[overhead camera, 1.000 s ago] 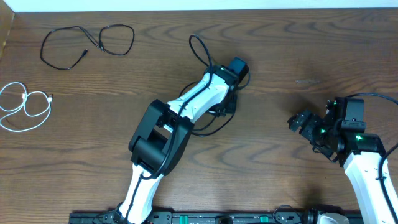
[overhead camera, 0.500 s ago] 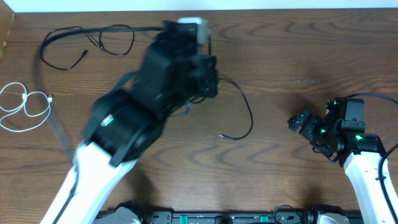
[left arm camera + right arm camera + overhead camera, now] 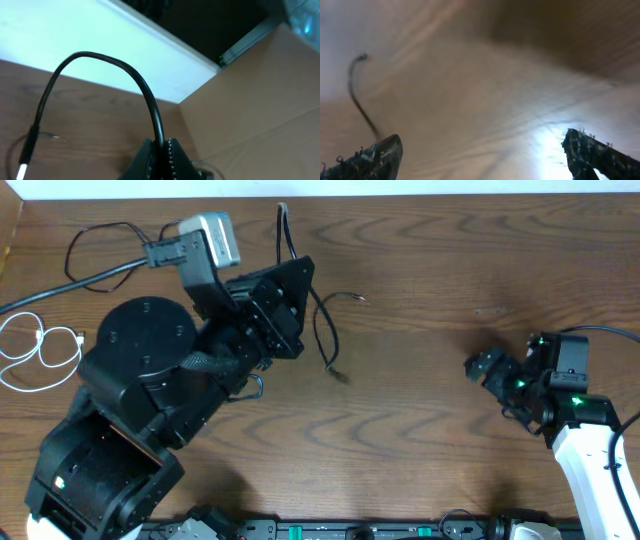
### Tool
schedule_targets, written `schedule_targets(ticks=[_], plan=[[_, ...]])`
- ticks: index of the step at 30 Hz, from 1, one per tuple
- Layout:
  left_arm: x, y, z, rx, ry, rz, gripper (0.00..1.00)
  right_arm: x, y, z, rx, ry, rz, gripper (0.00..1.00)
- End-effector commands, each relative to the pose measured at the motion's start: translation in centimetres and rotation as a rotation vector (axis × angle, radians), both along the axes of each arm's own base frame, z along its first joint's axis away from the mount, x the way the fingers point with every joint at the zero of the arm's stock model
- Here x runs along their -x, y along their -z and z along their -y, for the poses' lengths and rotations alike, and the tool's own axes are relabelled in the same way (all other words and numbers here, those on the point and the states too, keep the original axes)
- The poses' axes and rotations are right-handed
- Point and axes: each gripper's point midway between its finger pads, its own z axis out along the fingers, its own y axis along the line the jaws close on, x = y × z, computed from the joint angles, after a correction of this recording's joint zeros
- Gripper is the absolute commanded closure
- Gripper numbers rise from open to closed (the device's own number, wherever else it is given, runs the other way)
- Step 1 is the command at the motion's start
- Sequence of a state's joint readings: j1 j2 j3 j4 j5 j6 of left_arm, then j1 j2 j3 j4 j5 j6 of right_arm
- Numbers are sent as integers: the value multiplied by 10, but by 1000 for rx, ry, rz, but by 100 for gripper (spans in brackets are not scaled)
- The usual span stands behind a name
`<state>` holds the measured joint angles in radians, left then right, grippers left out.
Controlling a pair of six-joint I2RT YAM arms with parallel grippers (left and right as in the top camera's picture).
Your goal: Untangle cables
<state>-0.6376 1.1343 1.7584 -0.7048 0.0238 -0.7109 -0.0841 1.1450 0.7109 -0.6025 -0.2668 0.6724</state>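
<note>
Black cable (image 3: 86, 54) partly hidden under arm (image 3: 140, 370).

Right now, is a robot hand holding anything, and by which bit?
The left gripper is pinching a thin black cable on its cord, not on the plug. The open right gripper holds nothing.

Dark wood-grain table (image 3: 420, 440), grain running left to right. At 9 o'clock, flat on the wood by the edge: white cable (image 3: 45, 352), loosely looped. At 10 o'clock: thin black cable (image 3: 72, 248), only partly in view. At 2 o'clock: pale scuff (image 3: 495, 310), possibly a scratch.
</note>
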Motion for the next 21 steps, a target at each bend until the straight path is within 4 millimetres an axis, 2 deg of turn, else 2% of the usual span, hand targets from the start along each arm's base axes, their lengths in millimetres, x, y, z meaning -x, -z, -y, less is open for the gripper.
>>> schedule_targets(ticks=[1,3,5,6,8,12,14,16,18,19,21], plan=[[-3,-4,-7,45,-48,-11,93,-7,-12,-9,-124,80,12,1],[-6,-4,-12,47,-83,-10,93,-14,-22,-19,-171,42,59,1],[-9,-4,-17,77,-118,-27,93,-19,-53,-65,-308,-251,205,1],[-9,-5,-17,106,-127,-44,93,-14,-74,-93,-371,-434,302,1],[-11,-6,-16,192,-146,-90,93,-4,-83,-124,-401,-568,335,1],[-17,2,-14,329,-185,-205,93,3,-67,-144,-298,-601,298,1],[-19,11,-12,392,-209,-283,93,11,-68,-158,-278,-686,324,1],[-21,21,-11,449,-237,-360,93,11,-77,-170,-220,-821,442,1],[-21,28,-10,481,-258,-411,92,19,-95,-189,-212,-998,597,1],[-22,30,-10,485,-262,-420,93,29,-111,-203,-222,-1126,724,1],[-24,32,-8,511,-271,-441,93,30,-125,-215,-188,-1194,846,1]])
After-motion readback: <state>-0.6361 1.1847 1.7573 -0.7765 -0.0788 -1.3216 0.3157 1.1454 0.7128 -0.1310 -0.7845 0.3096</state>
